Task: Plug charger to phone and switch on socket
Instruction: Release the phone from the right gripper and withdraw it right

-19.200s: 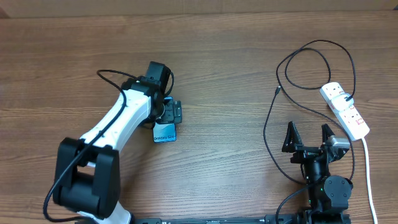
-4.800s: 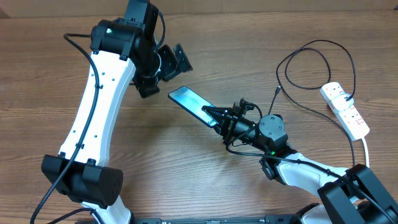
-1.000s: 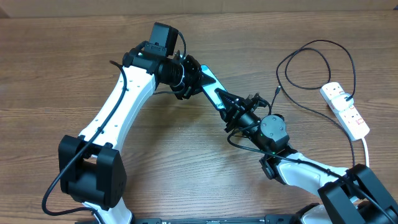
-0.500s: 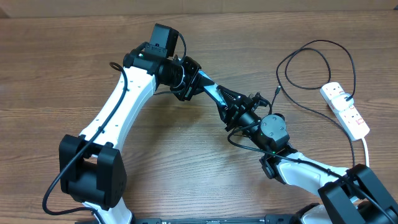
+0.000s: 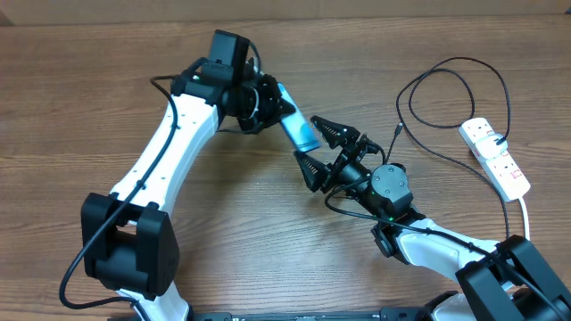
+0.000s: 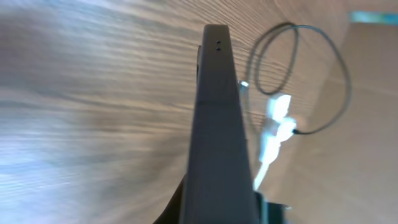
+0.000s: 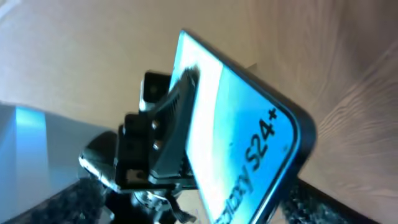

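Note:
The phone, slim with a lit blue screen, hangs above the table, and my left gripper is shut on its upper end. In the right wrist view its screen reads "Galaxy S24+" and the left gripper's fingers clamp its far part. My right gripper stands open, its jaws spread on either side of the phone's lower end without touching it. The charger lies coiled at the right, its small connector free on the table and its plug in the white socket.
The socket's thick white lead runs down the right edge of the wooden table. In the left wrist view the phone's dark edge fills the middle, with the cable loop and the socket blurred behind it.
My right gripper has opened and let go of the phone's lower end. The left gripper has taken hold of the phone's upper end.

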`<state>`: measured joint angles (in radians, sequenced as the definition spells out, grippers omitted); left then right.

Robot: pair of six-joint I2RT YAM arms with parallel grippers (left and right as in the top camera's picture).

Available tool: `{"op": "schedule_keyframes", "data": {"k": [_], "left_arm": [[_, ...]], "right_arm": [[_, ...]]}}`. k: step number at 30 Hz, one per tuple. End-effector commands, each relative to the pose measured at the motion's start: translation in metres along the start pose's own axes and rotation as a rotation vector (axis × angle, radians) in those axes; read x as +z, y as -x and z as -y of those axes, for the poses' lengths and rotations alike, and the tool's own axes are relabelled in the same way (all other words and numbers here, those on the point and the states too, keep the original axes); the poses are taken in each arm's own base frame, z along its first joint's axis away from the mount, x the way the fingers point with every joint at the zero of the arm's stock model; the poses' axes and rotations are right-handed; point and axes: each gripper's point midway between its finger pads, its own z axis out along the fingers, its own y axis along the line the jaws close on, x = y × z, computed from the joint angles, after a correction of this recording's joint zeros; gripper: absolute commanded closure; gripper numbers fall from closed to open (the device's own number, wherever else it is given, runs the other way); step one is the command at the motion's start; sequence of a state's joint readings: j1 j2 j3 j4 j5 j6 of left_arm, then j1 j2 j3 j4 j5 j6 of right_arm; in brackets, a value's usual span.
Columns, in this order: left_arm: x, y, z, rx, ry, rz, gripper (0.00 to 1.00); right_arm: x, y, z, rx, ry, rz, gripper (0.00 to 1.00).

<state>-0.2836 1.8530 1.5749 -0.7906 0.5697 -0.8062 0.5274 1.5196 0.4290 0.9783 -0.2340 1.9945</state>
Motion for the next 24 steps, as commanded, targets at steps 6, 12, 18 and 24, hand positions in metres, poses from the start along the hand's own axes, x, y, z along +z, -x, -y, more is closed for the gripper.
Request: {"op": "schedule_keyframes", "data": {"k": [6, 12, 18, 24], "left_arm": [[-0.03, 0.013, -0.044, 0.258, 0.089, -0.015, 0.96], [-0.034, -0.01, -0.053, 0.432, 0.074, -0.129, 0.96], [-0.034, -0.009, -0.053, 0.443, 0.076, -0.122, 0.96], [-0.034, -0.008, -0.053, 0.452, 0.083, -0.119, 0.96]], "right_arm": [[-0.017, 0.062, 0.066, -0.11, -0.277, 0.296, 0.0], [-0.001, 0.036, 0.01, -0.867, -0.126, 0.15, 0.0], [0.0, 0.063, 0.026, -1.034, -0.424, 0.209, 0.0], [-0.018, 0.089, 0.012, -1.056, -0.739, 0.361, 0.0]]}}
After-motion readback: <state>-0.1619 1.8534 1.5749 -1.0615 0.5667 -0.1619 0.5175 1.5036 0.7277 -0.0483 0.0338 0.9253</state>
